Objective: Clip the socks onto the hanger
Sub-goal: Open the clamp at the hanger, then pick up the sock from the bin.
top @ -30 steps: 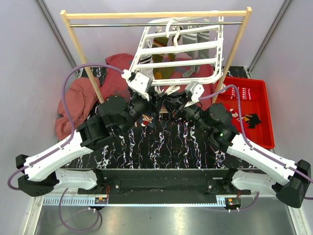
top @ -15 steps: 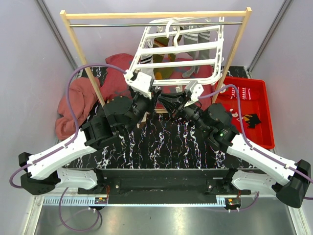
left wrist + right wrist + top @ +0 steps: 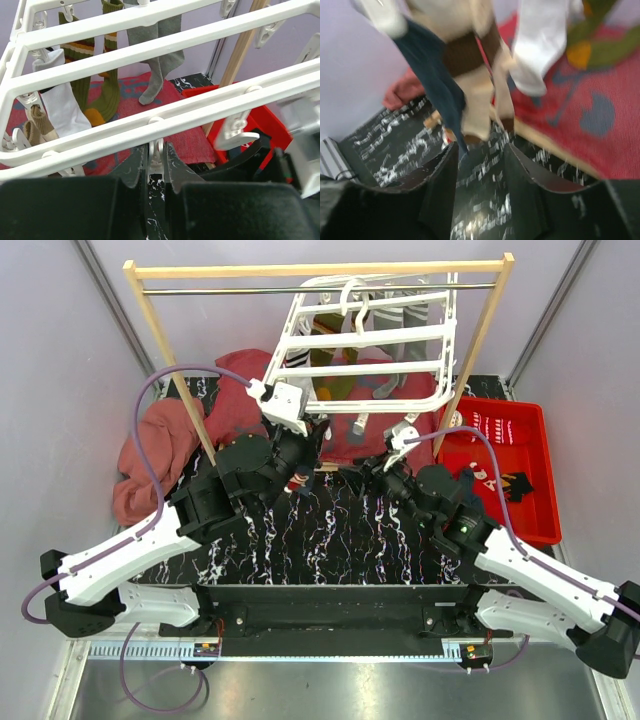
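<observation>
The left pincer (image 3: 154,161) is clamped tight on one white clip (image 3: 155,149) under the hanger (image 3: 100,137). The right pincer (image 3: 481,150) is apart and empty, just by one blue sock (image 3: 432,65). The one hanger on the rail (image 3: 320,270) holds two grey socks and two green socks (image 3: 107,92), with white, beige-brown and blue ones too

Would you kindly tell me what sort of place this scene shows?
Probably a robotics lab test cell: plain grey walls box in a marbled table, the left arm and right arm are bolted at its near edge, and a sock hanger hangs from a metal rail.
</observation>
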Tool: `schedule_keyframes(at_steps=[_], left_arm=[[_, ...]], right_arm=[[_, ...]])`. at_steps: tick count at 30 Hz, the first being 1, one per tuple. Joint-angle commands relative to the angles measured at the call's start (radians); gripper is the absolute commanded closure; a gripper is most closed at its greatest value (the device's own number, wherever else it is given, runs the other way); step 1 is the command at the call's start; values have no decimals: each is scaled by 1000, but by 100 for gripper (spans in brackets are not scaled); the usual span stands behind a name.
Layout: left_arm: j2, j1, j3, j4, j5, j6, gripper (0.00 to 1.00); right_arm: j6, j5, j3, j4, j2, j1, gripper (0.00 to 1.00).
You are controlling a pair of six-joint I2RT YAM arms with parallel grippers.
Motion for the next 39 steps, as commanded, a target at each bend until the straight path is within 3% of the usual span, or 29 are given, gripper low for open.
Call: schedule_keyframes(at_steps=[1, 10, 16, 21, 27, 39], left_arm=[[5, 2, -5, 64, -17, -56, 96], [13, 3, 1, 56, -6, -130, 96], [42, 3, 24, 41, 37, -160, 96], [45, 3, 36, 34, 56, -170, 96], [41, 3, 29, 33, 89, -186, 96], [30, 3, 27, 27, 106, -180, 96]], right_arm=[[173, 161, -42, -282, -90, 2, 47], [450, 369, -26, -783, -138, -38, 42], [450, 354, 15, -940, -142, -284, 42], [307, 262, 67, -917, -61, -612, 44], [272, 81, 46, -722, 115, -919, 49], [312, -6, 124, -477, 534, -1042, 54]])
